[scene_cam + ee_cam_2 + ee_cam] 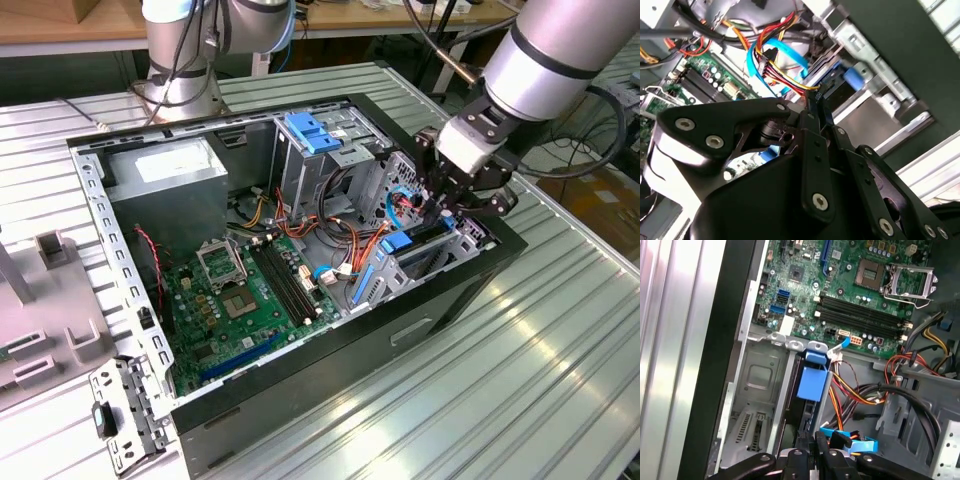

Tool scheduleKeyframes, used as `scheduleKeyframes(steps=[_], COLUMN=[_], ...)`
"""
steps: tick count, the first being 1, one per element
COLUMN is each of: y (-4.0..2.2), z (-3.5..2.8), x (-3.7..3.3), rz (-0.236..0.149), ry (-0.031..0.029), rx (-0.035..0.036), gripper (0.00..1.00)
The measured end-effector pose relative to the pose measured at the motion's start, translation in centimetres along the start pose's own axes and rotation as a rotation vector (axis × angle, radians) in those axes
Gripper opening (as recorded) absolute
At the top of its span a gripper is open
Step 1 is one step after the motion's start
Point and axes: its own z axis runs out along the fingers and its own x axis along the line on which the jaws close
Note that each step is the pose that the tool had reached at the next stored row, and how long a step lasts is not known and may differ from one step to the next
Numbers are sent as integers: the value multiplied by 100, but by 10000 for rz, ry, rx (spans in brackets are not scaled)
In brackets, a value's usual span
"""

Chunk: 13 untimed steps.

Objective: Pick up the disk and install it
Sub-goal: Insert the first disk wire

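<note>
The gripper (443, 205) hangs over the open computer case (330, 380), fingers narrowed on the disk (811, 385), which stands on edge in the drive bay (760, 405) at the motherboard's (240, 300) three o'clock in the exterior view.

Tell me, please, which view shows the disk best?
The first wrist view: the disk stands in its bay with the blue carrier tab facing the camera, just beyond the gripper. The exterior view shows it small; the second wrist view shows a blue corner.
</note>
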Motion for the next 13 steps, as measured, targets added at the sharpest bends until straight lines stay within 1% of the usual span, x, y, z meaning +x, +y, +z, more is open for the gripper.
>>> scheduleKeyframes(steps=[1, 2, 3, 4, 6, 10, 13], y=[37, 48, 49, 49, 50, 50, 33], z=[4, 7, 10, 13, 17, 26, 26], x=[-8, -9, -10, -9, -6, -3, 0], rz=[29, 75, 149, 336, 538, 1264, 1341], ry=[-1, 3, 8, 28, 44, 98, 108], rx=[4, 8, 15, 32, 52, 124, 131], gripper=[17, 17, 17, 17, 17, 17, 17])
